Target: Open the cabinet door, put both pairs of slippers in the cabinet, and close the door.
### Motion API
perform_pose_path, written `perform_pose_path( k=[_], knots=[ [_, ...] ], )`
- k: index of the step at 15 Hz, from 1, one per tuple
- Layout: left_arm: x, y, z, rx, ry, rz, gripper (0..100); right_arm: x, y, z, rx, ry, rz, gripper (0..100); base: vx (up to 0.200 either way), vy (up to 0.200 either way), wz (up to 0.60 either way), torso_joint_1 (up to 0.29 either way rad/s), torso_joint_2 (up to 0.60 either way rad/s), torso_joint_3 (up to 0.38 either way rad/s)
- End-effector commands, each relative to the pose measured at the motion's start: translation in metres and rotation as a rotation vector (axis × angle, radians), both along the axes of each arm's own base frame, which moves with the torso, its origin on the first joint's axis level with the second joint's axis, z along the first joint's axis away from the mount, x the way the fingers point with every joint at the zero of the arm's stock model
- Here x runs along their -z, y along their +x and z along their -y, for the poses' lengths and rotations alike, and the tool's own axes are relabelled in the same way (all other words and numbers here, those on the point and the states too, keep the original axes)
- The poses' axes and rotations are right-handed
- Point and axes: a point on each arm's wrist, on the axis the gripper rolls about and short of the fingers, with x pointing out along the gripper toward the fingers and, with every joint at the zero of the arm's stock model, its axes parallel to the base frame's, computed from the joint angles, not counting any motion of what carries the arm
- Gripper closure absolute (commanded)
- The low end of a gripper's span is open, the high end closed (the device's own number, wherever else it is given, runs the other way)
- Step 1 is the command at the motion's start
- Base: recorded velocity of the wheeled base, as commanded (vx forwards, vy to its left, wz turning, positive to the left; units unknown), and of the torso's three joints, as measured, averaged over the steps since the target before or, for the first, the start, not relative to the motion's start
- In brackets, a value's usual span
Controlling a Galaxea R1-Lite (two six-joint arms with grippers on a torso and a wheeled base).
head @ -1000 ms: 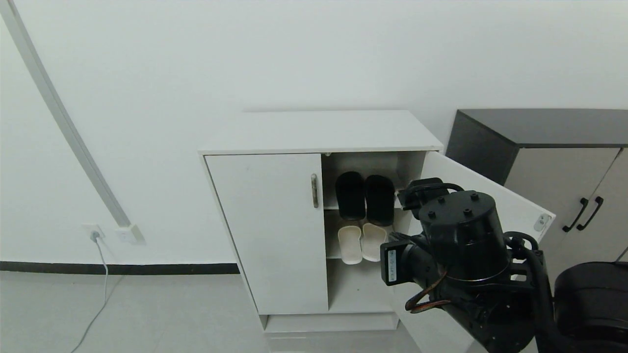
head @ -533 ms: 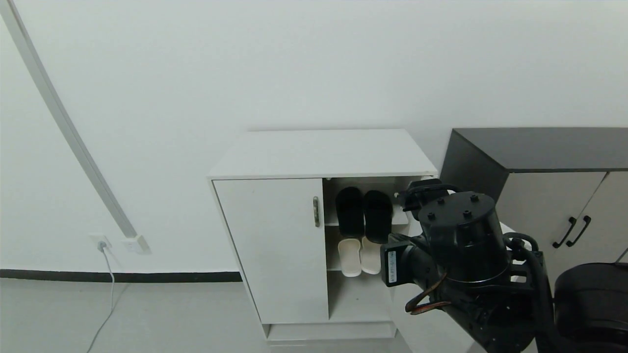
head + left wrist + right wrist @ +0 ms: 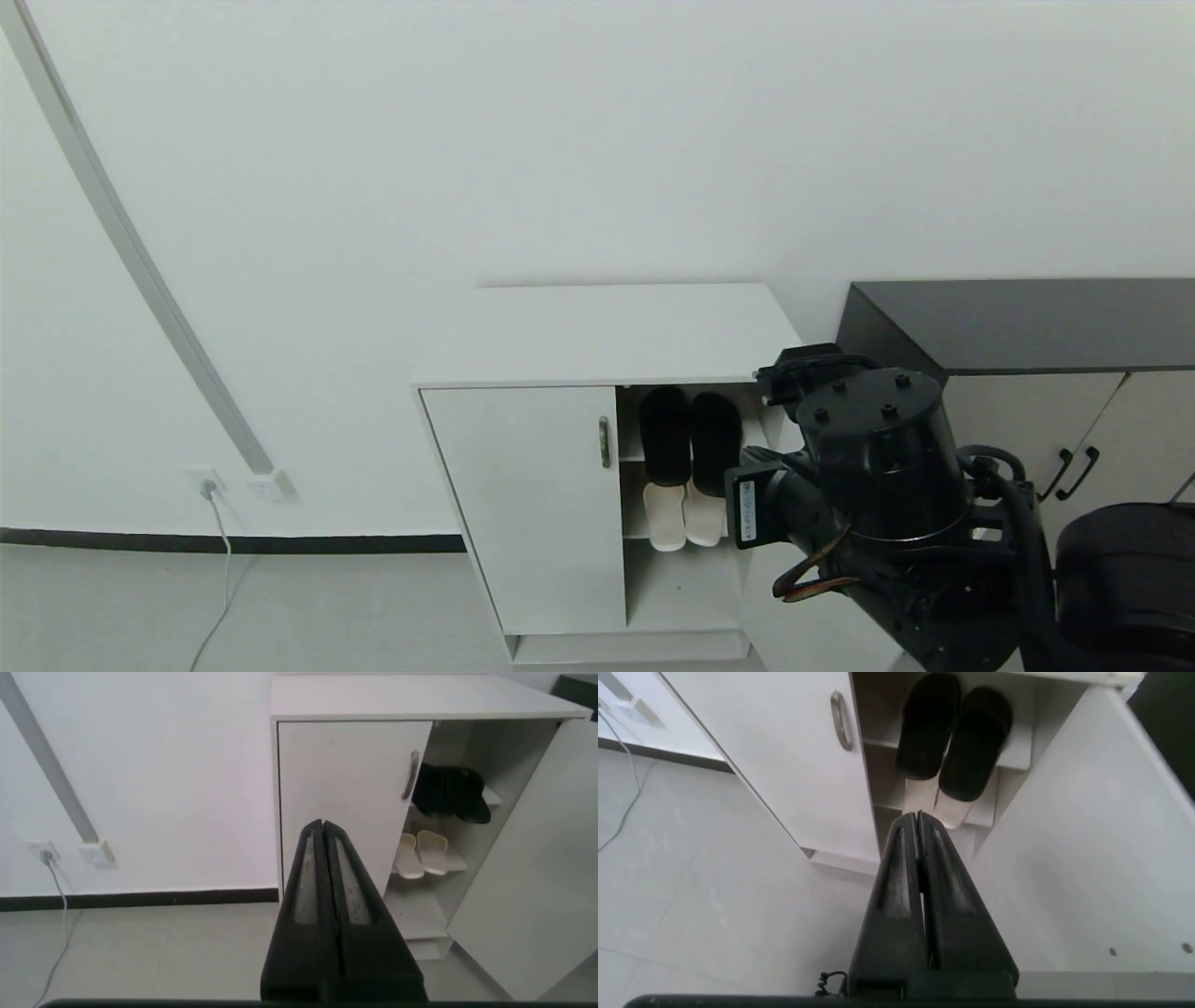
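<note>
Viewpoint receded; cabinet [image 3: 607, 336] holds black slippers [image 3: 691, 437], white slippers [image 3: 684, 515].

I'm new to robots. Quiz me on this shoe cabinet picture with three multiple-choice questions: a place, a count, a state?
1. Inside the cabinet, where are the black slippers? A) below the white slippers B) above the white slippers C) level beside them
2. How many slippers are inside? A) two B) three C) four
3. The right door is: A) open B) shut C) removed
Answers: B, the black pair sits higher; C, two black plus two white; A, it stands swung out.
</note>
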Motion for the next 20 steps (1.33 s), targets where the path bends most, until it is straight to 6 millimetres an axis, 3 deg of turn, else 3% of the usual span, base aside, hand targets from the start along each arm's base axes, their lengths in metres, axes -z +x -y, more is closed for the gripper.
perform_pose_path(
  k=[1, 8, 13, 20],
  knots=[
    [0.0000, 0.0001, 0.0000, 0.000, 0.000, -0.001, 100, 0.0003, -0.0001, -0.0001, 0.000, -0.001, 0.000, 100, 0.000, 0.000, 0.00, 0.207, -0.46, -0.251],
    [0.0000, 0.0001, 0.0000, 0.000, 0.000, -0.001, 100, -0.0001, 0.0017, 0.0023, 0.008, -0.001, 0.002, 100, 0.000, 0.000, 0.00, 0.174, -0.37, -0.197],
    [0.0000, 0.0001, 0.0000, 0.000, 0.002, -0.001, 100, 0.0019, 0.0032, 0.0034, 0.009, -0.008, 0.011, 100, 0.000, 0.000, 0.00, 0.007, -0.01, -0.008],
    [0.0000, 0.0001, 0.0000, -0.002, -0.003, -0.001, 100, 0.0040, 0.0043, 0.0050, 0.009, -0.024, 0.016, 100, 0.000, 0.000, -0.60, 0.006, 0.00, 0.002]
  ],
)
